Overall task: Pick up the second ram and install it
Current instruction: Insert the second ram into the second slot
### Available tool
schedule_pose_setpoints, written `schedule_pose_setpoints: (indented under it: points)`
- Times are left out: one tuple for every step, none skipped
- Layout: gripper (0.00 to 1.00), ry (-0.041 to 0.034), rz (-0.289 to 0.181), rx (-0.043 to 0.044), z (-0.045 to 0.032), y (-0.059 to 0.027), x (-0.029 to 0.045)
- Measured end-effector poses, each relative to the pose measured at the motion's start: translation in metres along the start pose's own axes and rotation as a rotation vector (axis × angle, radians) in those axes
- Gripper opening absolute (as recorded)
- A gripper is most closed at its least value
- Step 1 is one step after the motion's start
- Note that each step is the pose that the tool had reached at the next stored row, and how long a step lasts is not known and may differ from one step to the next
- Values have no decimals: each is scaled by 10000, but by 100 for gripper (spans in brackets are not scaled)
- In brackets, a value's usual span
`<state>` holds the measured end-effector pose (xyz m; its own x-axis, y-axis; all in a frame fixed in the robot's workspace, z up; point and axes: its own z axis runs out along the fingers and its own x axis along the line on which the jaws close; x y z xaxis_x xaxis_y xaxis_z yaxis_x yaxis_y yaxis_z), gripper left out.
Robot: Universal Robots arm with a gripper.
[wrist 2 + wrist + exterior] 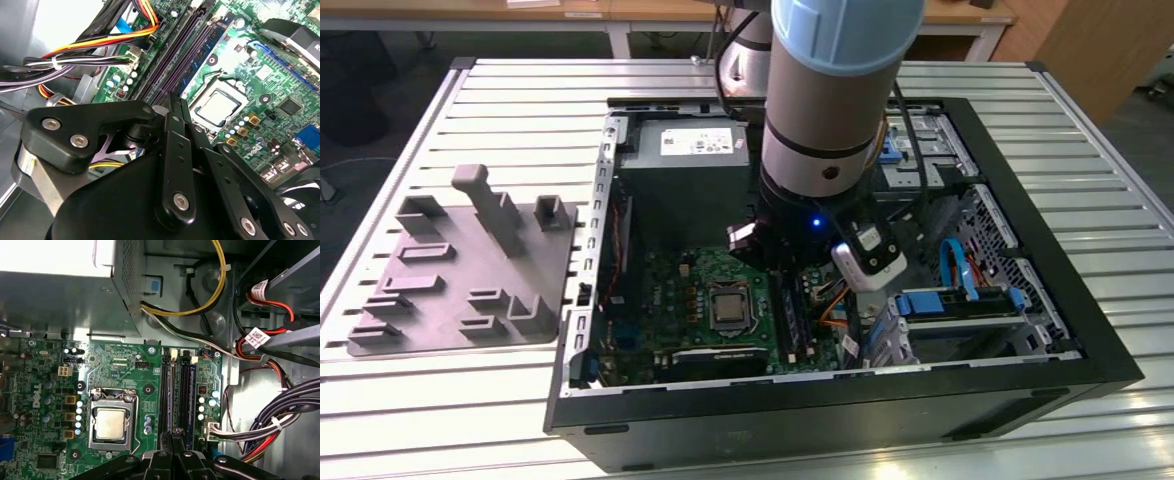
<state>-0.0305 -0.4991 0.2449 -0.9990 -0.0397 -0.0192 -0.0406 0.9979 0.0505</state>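
we are hovering the black gripper (172,436), jaws nearly together, over the long black memory slots (790,320), the exterior view's three o'clock from the silver processor socket (727,306). the install step, we judge, is needing a straight downward press.

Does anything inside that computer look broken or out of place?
Nothing looks damaged. Two things may seem odd: the case lies on its side with no cover, and the processor sits bare, with no cooler on it. The gripper is over the slots beside it.
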Motion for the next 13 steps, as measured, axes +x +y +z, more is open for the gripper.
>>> schedule_pose_setpoints:
  points:
    - [11,-1,0,-2,1,0,0]
    - [11,-2,0,-6,4,0,0]
    - [11,-2,0,-8,9,0,0]
    - [11,-2,0,-8,15,0,0]
    - [11,-1,0,-5,25,-1,1]
    - [11,-1,0,-6,37,-2,1]
    - [11,-1,0,-6,45,-2,1]
    - [11,-1,0,-6,51,-2,1]
    - [11,-1,0,-6,58,-3,1]
    - [11,-1,0,-6,63,-3,1]
    - [11,-1,0,-6,69,-3,1]
    - [11,-1,0,-6,73,-2,1]
    - [11,0,-1,-4,75,-2,1]
